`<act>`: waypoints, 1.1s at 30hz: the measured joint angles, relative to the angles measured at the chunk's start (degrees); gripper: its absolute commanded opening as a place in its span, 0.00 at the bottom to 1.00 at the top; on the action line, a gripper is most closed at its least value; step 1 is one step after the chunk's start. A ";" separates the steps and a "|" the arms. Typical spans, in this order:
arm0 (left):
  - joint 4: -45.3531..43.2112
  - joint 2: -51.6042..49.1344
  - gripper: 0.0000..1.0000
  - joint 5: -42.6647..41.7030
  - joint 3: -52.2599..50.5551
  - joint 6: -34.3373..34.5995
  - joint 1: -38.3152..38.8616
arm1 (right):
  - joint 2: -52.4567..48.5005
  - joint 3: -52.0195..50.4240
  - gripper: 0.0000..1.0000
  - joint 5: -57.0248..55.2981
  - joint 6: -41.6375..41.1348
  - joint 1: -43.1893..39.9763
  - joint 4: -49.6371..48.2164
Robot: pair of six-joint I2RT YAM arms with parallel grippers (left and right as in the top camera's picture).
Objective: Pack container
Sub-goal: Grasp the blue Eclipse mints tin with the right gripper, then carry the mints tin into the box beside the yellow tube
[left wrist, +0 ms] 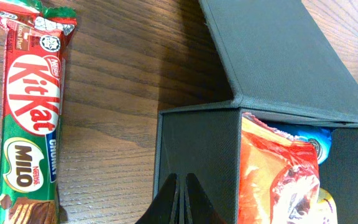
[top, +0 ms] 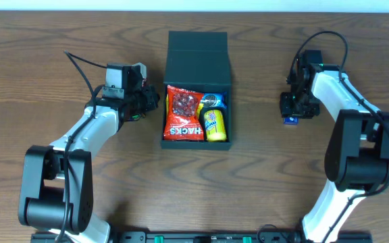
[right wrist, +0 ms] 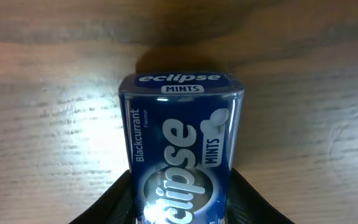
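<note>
Wood table point(top: 46, 40), R jaws gripping mints point(right wrist: 182, 155)

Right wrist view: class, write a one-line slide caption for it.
Right gripper straddling a blue Eclipse Mints blackcurrant tin on the wooden table.

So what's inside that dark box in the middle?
The container holds a red snack packet, a yellow packet beside it and a blue packet nearer the lid. Anything lying under them is covered.
</note>
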State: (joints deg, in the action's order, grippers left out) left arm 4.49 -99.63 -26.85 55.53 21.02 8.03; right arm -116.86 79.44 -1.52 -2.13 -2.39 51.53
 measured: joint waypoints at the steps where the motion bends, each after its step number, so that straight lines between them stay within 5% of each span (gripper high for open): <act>1: -0.02 0.00 0.06 0.00 0.00 0.00 0.00 | 0.00 0.17 0.27 0.68 -0.17 0.00 1.07; 12: 0.00 0.00 0.06 -0.02 0.00 0.00 0.00 | -0.57 17.88 0.17 12.94 -0.09 3.58 17.00; 19: 0.02 0.00 0.06 -0.02 0.00 0.00 0.00 | -0.57 29.86 0.16 17.00 0.55 13.68 25.94; 33: 0.02 0.00 0.06 0.04 0.00 0.00 0.00 | -0.57 26.16 0.20 14.36 0.79 27.56 25.83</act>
State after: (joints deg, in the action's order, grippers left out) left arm 4.51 -99.63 -26.81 55.53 21.02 8.03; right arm -117.43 105.60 12.84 -1.34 25.17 77.36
